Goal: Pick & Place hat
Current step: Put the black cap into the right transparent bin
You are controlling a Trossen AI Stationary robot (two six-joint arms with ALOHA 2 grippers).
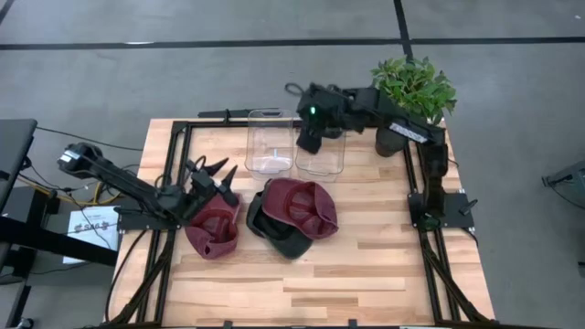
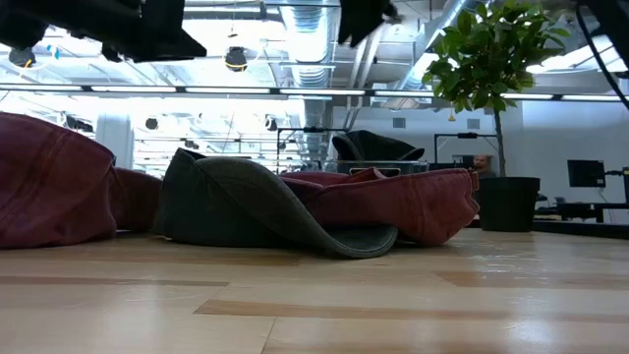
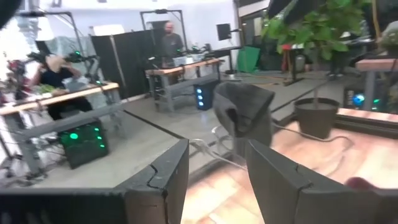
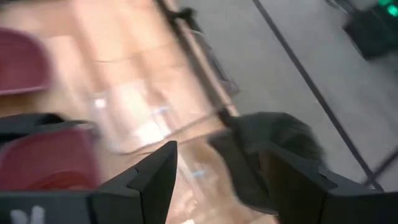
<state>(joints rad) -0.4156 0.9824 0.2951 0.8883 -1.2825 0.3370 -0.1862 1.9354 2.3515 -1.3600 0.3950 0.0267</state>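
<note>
We see two clear bins side by side at the far middle of the table (image 1: 366, 274): the left bin (image 1: 269, 142) and the right bin (image 1: 320, 155). The right gripper (image 1: 309, 139) hangs over the right bin, reaching in from the right past a potted plant (image 1: 413, 91). Its fingers (image 4: 158, 171) stand apart with nothing pinched between them. In the right wrist view a dark grey hat (image 4: 267, 155) lies just beyond those fingers, blurred, beside the clear wall of a bin; we cannot tell whether it touches the fingers.

Nearer the front, at the table's middle, lies a heap of hats: a maroon hat (image 1: 302, 206) resting on a dark cap (image 1: 279, 236). In the low view the dark cap's brim curls on the wood with the maroon hat draped over it. This heap is well apart from the right gripper.

The left gripper (image 1: 217, 174) hovers over the left part of the table, its fingers (image 3: 158, 180) spread and empty. A second maroon hat (image 1: 213, 230) lies on the wood just beside and below it, towards the front edge.
</note>
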